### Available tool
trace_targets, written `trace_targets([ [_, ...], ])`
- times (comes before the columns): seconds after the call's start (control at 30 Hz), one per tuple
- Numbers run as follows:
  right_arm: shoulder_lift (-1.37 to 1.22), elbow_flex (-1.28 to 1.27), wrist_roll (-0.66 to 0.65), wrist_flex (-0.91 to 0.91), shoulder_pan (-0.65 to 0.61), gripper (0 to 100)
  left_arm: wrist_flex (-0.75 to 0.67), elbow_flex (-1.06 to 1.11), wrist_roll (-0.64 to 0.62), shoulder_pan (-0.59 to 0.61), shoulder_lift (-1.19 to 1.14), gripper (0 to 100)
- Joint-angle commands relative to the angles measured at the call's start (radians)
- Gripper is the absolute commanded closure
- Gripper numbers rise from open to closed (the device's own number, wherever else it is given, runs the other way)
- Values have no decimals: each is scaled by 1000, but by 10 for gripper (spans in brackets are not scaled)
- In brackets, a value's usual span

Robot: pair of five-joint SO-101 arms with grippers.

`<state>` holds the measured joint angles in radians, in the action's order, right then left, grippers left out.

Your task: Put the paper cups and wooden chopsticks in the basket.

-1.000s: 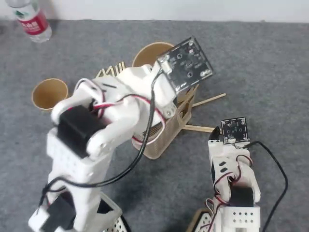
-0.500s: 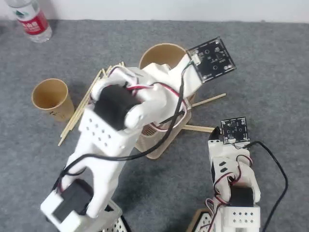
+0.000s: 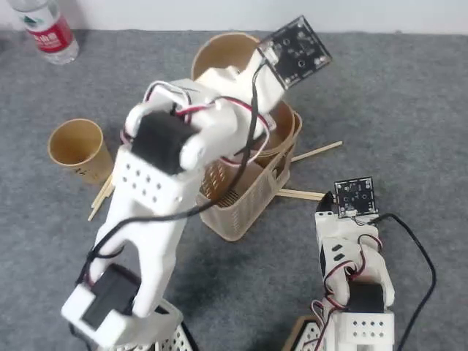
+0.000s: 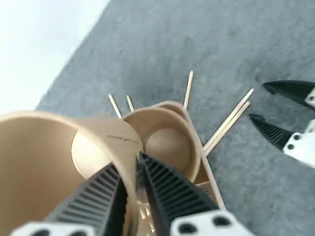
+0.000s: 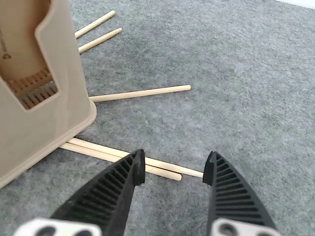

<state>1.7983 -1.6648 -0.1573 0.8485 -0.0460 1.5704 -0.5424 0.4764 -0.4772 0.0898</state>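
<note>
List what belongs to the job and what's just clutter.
Job: basket, held cup in left gripper, cup in basket, loose cup, chopsticks.
Clutter: bottle.

High view: a fixed camera above, looking down on the grey surface (image 3: pixel 409 110) from far enough to take in both arms, with the basket (image 3: pixel 248 208) near centre.

Left wrist view: mounted behind the left tool (image 4: pixel 130 167), very near. It looks past the paper cup (image 4: pixel 44 157) clamped there, down into the basket and on to the right tool (image 4: pixel 275 115) beyond it.

Right wrist view: set low and close, facing one basket corner.

Shared: all three views cover the basket and the chopsticks (image 5: pixel 123 158) lying beside it.
</note>
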Motion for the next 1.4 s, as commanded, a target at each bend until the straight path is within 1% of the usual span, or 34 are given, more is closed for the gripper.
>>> trace_targets([
  [0.0, 15, -18, -14, -2, -5, 790, 34, -2, -5, 8, -17, 990],
  [0.13, 15, -18, -14, -2, -5, 790, 60, -2, -8, -35, -25, 990],
  [0.3, 15, -18, -14, -2, -5, 790, 114, -4, -9, -129, -29, 990],
  [0.37, 15, -18, -14, -2, -5, 790, 117, -1, -25, -146, -32, 990],
  [0.43, 15, -18, -14, -2, -5, 790, 109, 19, -54, -149, -32, 990],
  [0.6, 15, -18, -14, -2, -5, 790, 104, 65, -55, -143, -31, 989],
  [0.97, 15, -18, -14, -2, -5, 790, 103, 61, -54, -141, -20, 987],
  [1.2, 15, -18, -14, -2, -5, 790, 103, -59, -58, -140, -21, 986],
  [1.27, 15, -18, -14, -2, -5, 790, 110, -110, -60, -140, -26, 949],
  [1.37, 15, -18, -14, -2, -5, 790, 132, -131, -84, -126, -31, 835],
])
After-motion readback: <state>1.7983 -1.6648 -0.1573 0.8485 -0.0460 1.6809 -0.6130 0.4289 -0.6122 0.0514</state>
